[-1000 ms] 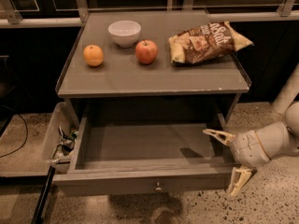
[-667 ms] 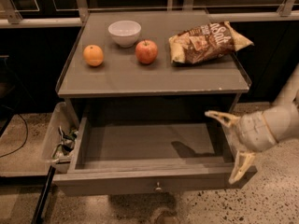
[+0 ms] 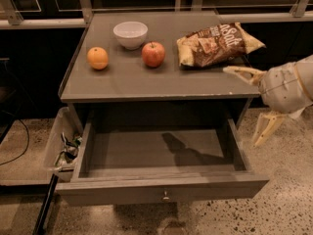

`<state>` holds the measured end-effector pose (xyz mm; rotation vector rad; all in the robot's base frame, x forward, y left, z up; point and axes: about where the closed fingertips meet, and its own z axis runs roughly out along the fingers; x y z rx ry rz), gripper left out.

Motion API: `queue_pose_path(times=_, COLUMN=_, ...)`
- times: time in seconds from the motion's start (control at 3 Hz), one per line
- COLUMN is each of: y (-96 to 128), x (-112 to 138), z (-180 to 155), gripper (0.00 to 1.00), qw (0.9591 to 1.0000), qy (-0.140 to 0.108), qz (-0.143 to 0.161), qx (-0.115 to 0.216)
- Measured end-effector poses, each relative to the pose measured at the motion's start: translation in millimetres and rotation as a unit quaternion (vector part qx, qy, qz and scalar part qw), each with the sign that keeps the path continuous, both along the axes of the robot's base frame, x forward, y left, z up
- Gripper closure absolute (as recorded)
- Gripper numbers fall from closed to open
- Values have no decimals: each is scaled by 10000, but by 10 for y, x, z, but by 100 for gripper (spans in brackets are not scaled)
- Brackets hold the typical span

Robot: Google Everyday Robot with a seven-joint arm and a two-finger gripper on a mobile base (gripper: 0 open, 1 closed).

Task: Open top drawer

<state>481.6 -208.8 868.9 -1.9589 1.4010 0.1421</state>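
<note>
The top drawer (image 3: 161, 192) is a wide grey drawer with a small round metal knob (image 3: 166, 196) at the centre of its flat front. It stands pulled far out from under the grey table top (image 3: 151, 77), and its inside is bare. My gripper (image 3: 249, 104) is at the right, level with the table's front right corner and to the right of the drawer's right wall. Its two pale fingers (image 3: 242, 72) are spread wide apart and hold nothing. It touches neither the drawer nor the knob.
On the table top stand a white bowl (image 3: 130, 34), an orange (image 3: 98, 58), a red apple (image 3: 153, 54) and a chip bag (image 3: 217, 44). A bin with clutter (image 3: 66, 148) sits on the floor left of the drawer. Speckled floor lies in front.
My gripper has risen and drawn back to the right, from beside the drawer's front right corner up to table-top height. The drawer stays pulled out.
</note>
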Motion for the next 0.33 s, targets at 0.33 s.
queue_pose_path(times=0.33, y=4, x=23, z=64, gripper=0, qw=10000, qy=-58, qz=-12, qx=-19)
